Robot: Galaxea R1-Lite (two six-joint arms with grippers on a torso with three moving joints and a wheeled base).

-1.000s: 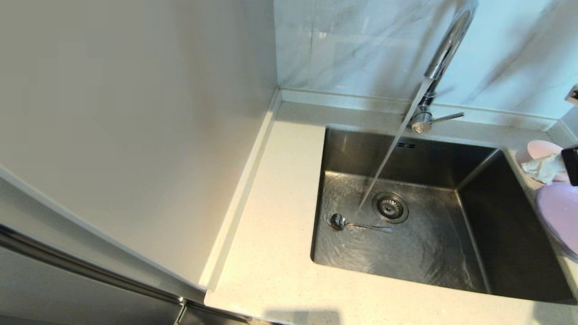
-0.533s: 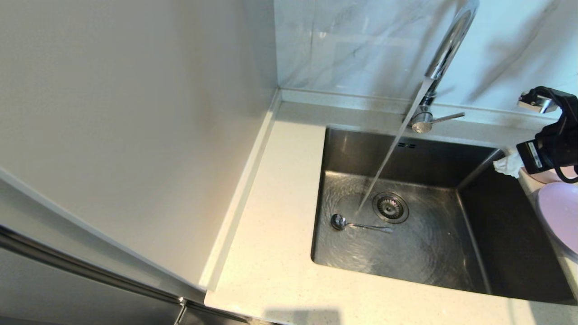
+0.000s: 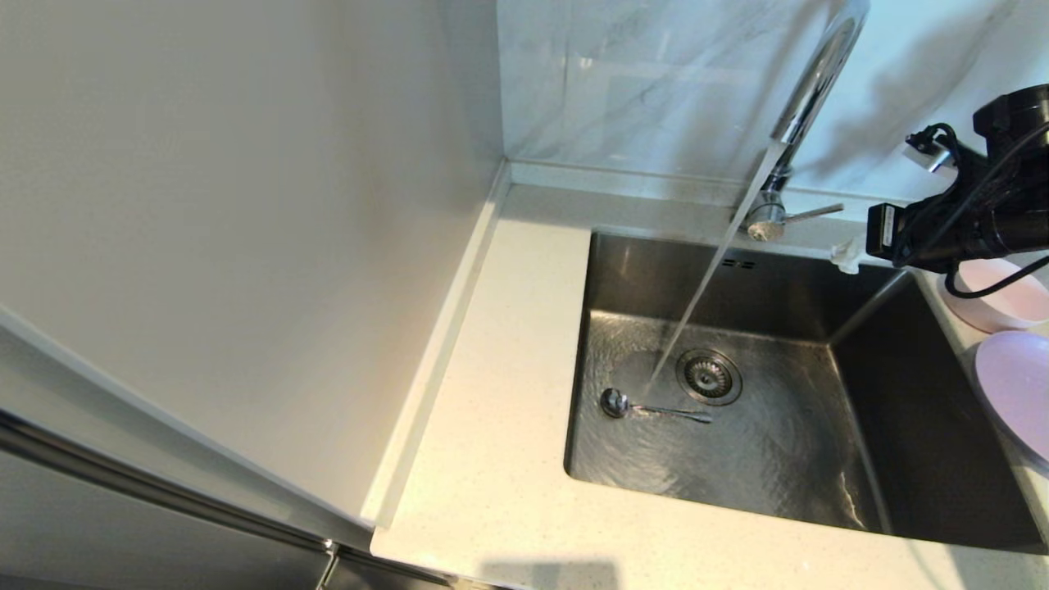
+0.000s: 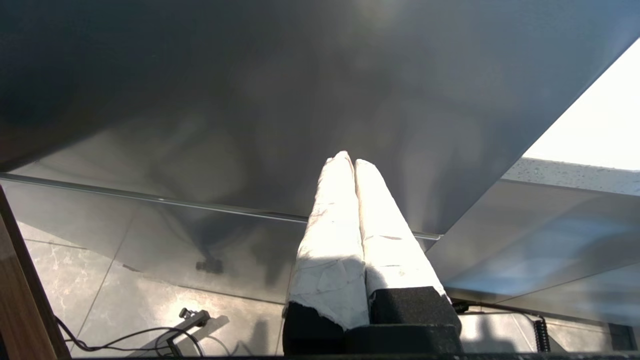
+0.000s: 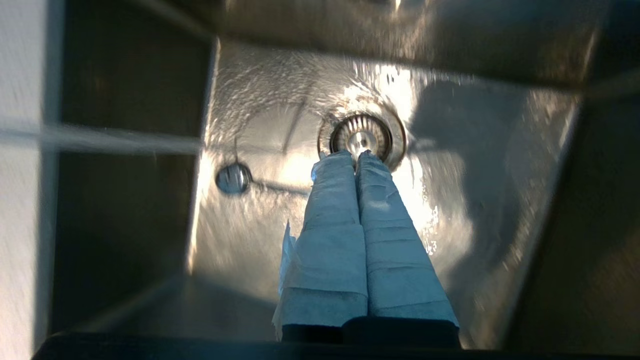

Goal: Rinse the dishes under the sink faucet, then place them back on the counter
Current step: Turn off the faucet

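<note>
**Spoon under the stream, right tool poised above the sink**

Head view: the faucet (image 3: 807, 90) is running, and its water falls slantwise into the sink (image 3: 918, 426), landing just beside the drain strainer (image 3: 708, 376). The spoon (image 3: 647, 406) lies flat on the basin floor with its handle under the stream, a placement that looks meant to let the water rinse it. The pink bowl (image 3: 996, 299) and the lilac plate (image 3: 1016, 393) sit on the worktop (image 3: 492, 459) along the sink's right rim, the plate close beside the basin edge. The right tool (image 3: 846, 256) hangs above the sink's back right corner, near the faucet's side lever (image 3: 811, 213), with its wrapped fingertips pointing left. Most of the basin below and to its left is open; the stream and the faucet neck bound the way toward the spoon.

Left wrist view: the left tool (image 4: 354, 165) is parked low, beside a cabinet face and well apart from the sink, its white-wrapped fingers pressed together on nothing.

Right wrist view: the right tool's fingers (image 5: 335, 210) are clenched together and empty, aimed down into the basin, their tips lining up with the strainer (image 5: 361, 136). The spoon (image 5: 234, 178) lies off to one side with wet floor around it, so there appears to be room to descend beside its handle, though the tool would first have to open.
</note>
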